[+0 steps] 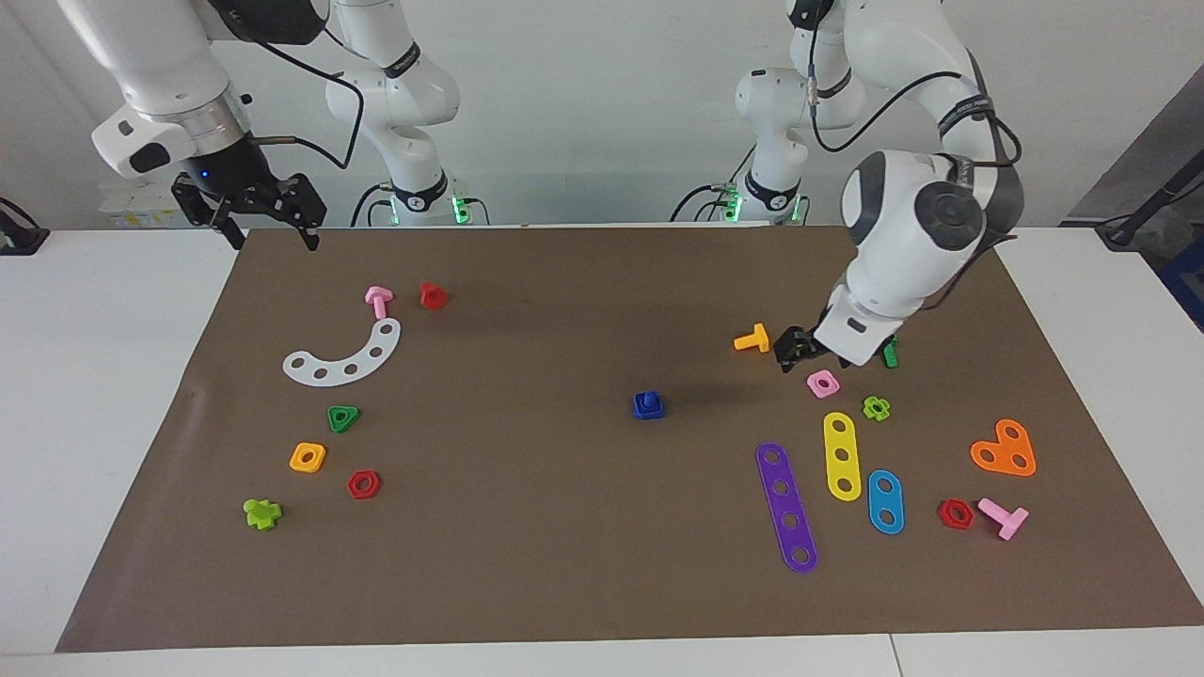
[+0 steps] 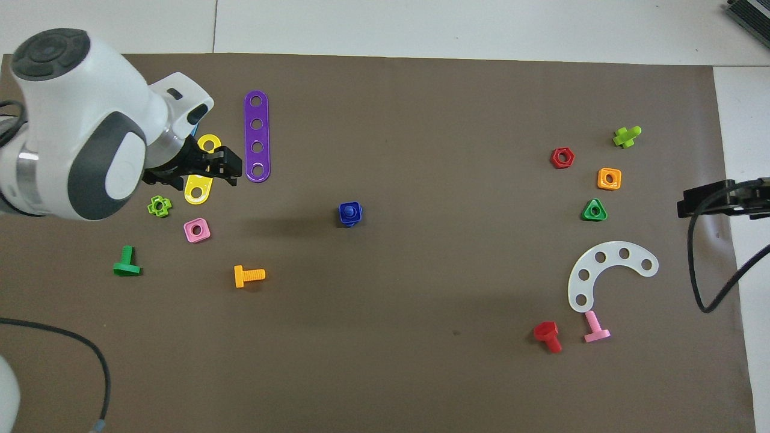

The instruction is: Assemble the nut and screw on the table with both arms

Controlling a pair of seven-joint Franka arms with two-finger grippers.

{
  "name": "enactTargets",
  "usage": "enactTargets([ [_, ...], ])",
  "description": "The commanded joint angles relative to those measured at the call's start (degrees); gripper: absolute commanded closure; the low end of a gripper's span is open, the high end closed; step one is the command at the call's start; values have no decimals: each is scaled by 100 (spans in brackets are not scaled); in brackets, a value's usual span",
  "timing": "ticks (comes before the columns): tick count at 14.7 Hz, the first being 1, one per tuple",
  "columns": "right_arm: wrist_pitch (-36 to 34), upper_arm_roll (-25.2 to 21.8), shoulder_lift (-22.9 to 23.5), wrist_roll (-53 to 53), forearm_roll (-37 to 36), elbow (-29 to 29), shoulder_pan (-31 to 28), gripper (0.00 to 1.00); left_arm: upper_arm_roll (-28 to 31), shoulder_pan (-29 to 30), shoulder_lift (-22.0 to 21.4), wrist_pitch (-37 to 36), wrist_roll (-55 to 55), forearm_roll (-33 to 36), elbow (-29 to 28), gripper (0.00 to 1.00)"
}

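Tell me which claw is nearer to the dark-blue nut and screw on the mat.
The left claw. It hangs well above the mat near the yellow strip, a short way from the dark-blue nut and screw. The right claw waits high over the mat's edge.

A plain pale wall (image 1: pixel 583 103) rises just past the white tabletop (image 1: pixel 94 376), evenly lit. Green lights (image 1: pixel 461 209) glow low against the wall. Near the wall's end, a dark panel (image 1: pixel 1152 141) slants upward.

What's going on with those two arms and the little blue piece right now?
Left tool open, empty, well above the mat near the yellow strip. Right tool open, waiting at its end. Blue nut and screw sit joined mid-mat, nothing around them.
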Motion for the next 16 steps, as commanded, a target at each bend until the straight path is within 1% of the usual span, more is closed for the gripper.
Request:
enactTargets([
  [1, 54, 38, -127, 84, 61, -150, -39, 0, -47, 206, -476, -232, 171, -2, -266, 1],
  [4, 54, 38, -127, 84, 70, -150, -39, 0, -47, 391, -950, -381, 145, -2, -275, 0],
  [6, 54, 38, -127, 84, 70, -150, -39, 0, -30, 418, -1162, -460, 136, 199, -257, 0],
  [8, 54, 38, -127, 84, 70, -150, -39, 0, -38, 339, -1251, -566, 118, 542, -196, 0],
  [12, 54, 38, -127, 84, 70, -150, -39, 0, -38, 339, -1461, -610, -66, 561, -160, 0],
  [16, 54, 38, -127, 84, 70, -150, -39, 0, -82, 330, -1541, -601, -49, 569, -125, 0],
])
